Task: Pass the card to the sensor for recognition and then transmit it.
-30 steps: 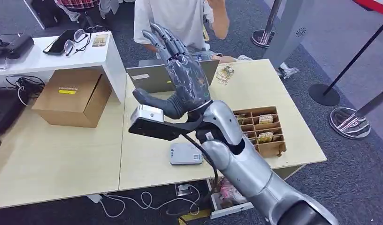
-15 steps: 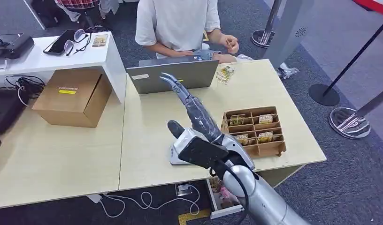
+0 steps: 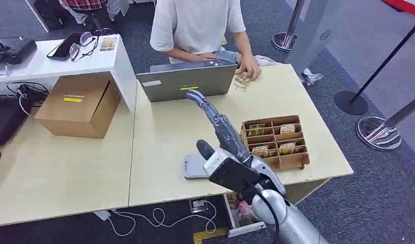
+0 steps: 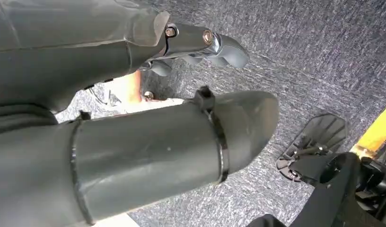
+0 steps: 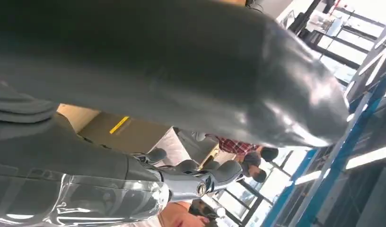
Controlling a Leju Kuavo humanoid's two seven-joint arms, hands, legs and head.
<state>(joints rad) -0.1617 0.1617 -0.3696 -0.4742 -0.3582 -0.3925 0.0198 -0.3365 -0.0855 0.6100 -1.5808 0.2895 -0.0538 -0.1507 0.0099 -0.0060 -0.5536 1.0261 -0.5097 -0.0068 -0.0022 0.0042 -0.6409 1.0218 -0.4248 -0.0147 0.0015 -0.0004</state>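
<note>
The left hand (image 4: pixel 172 118) hangs low over grey carpet, its fingers (image 4: pixel 214 45) loosely bent and well clear of the thumb, with nothing in them. On the counter (image 3: pixel 159 142), close to its near edge, lies the sensor (image 3: pixel 194 168), a flat pale grey pad with a small mark at one corner. The wrist of the right arm sits just over the sensor's right end, partly covering it. From there the right hand (image 3: pixel 220 129) reaches away from the sensor towards the far side, seen edge-on, its fingers stretched out straight and its thumb standing off to the side. The right wrist view shows a wide gap between the thumb and the fingers (image 5: pixel 200 179), and nothing is held in it. To the right of the sensor, just beside the hand, stands a brown divided tray (image 3: pixel 295 160) with cards (image 3: pixel 287 129) set upright in several compartments. Left of the sensor and farther back, a cardboard box (image 3: pixel 78 104) rests on the neighbouring counter. Straight beyond the sensor, past the fingertips, an open laptop (image 3: pixel 187 84) shows its grey back. Right of the laptop, at the far edge, lies a small heap of loose cards (image 3: pixel 241 81) with a person's hand (image 3: pixel 248 66) resting on it. I cannot tell which card is the one for the task.
</note>
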